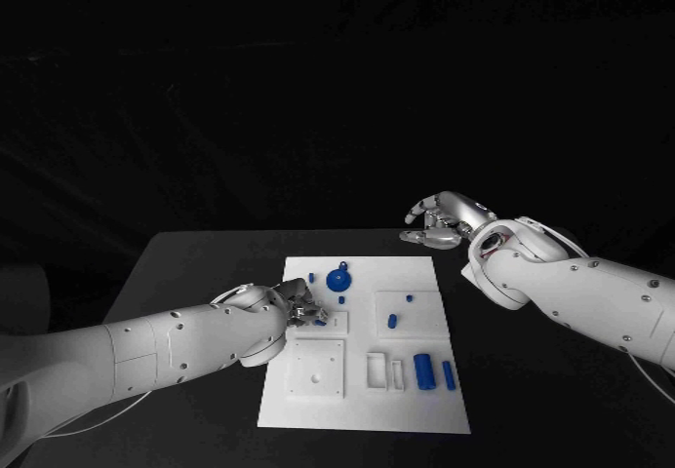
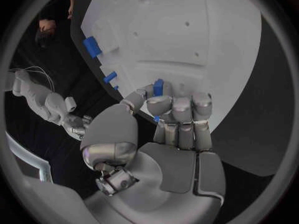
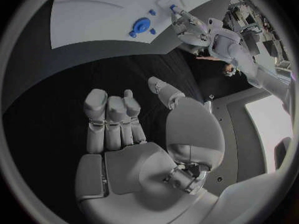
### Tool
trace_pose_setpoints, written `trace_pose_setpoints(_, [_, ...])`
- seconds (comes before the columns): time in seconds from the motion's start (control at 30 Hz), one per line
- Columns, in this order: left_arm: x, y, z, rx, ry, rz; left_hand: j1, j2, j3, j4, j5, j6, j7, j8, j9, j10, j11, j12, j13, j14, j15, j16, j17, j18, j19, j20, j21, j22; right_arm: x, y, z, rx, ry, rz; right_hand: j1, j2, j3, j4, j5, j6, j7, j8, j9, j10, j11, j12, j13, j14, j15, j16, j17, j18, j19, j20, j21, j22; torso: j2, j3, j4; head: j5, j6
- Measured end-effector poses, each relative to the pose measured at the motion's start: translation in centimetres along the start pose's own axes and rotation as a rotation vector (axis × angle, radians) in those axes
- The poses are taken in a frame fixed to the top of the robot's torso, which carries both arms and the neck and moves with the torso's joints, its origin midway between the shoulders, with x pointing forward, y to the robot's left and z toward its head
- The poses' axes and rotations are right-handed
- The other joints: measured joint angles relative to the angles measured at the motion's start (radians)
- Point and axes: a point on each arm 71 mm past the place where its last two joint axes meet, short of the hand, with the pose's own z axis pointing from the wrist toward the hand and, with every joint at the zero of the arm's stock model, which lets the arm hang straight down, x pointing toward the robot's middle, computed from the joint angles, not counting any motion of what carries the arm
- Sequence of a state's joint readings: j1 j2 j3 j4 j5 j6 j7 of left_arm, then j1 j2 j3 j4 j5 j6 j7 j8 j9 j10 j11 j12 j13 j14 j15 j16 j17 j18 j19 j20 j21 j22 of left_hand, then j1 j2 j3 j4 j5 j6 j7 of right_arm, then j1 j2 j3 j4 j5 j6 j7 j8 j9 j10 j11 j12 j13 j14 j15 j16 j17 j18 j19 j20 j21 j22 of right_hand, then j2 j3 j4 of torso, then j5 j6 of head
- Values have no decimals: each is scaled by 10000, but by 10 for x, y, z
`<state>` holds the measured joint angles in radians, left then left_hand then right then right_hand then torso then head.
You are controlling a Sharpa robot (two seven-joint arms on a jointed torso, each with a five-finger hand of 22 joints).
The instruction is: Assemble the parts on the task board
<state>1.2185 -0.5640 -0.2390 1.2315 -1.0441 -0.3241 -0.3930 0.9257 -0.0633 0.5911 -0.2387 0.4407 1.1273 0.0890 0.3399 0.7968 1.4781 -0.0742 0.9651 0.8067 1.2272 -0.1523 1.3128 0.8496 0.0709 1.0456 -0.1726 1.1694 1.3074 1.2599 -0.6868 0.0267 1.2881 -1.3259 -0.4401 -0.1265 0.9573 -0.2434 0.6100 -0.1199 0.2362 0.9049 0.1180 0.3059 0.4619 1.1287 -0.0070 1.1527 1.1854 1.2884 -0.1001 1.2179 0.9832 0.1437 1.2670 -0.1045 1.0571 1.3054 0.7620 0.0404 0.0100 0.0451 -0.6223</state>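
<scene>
White task board [image 1: 317, 409] carries several blue parts; left hand [image 1: 298, 302] pinches one, right hand [image 1: 440, 221] curled empty

Light: dim room, light seeming to be falling from above | Bright: task board [image 1: 363, 385] is glowing white against black table [image 1: 197, 263] | Shadows: board's near end looking slightly greyer | Wrist views: fisheye is bending the board's straight edges, dark rim framing each circle | Focus: head view staying fairly sharp, distant background sinking into black.
</scene>
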Motion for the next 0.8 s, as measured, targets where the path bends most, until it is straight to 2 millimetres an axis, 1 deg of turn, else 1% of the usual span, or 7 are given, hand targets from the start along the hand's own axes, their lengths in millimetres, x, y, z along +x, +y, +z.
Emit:
trace_pose_setpoints(0.3, [0,0,1,-17,14,-5,-40,-4,-1,-1,1,1,0,0,68,0,0,30,-31,0,0,0,-27,1,-1,0,0,-1,0,0,0,-1,15,13,0,0,0,0,0,0,0,0,-1,0,0,0,-8,-1,1,0,8,1,-2,4,0,0,0,1,-2,0,7])
trace_pose_setpoints(0.4, [0,0,1,-21,24,-5,-40,-4,-1,-1,-199,1,0,37,71,0,0,60,-83,0,0,40,-71,1,-1,1,38,-1,1,1,1,-3,21,17,0,0,0,0,0,0,0,0,8,0,0,0,-8,-2,2,0,9,0,-3,5,0,0,0,1,-2,3,7])
trace_pose_setpoints(0.53, [0,0,2,-31,45,0,-42,-5,29,28,-353,1,0,60,80,0,0,107,-108,0,0,50,-102,1,-1,1,38,7,1,1,1,-6,27,23,0,0,0,0,0,0,0,0,8,0,0,0,-8,-3,2,0,9,1,-3,6,0,0,0,7,-2,5,7])
trace_pose_setpoints(0.7, [0,0,2,-35,79,10,-43,-7,30,28,-468,1,0,128,97,0,0,146,-126,0,0,78,-126,1,-2,2,38,6,1,1,1,-9,34,32,0,0,-28,28,0,0,0,0,7,0,0,0,-13,-5,5,0,8,0,-4,7,0,0,0,6,-3,6,-5])
trace_pose_setpoints(0.8, [0,0,2,-37,95,15,-60,-16,30,28,-469,1,0,128,146,0,0,145,-134,0,0,118,-126,2,-16,16,38,6,1,1,1,-7,37,37,0,0,-28,28,0,0,0,0,7,0,0,0,-17,-8,8,0,8,1,-4,9,0,0,0,7,-3,6,-13])
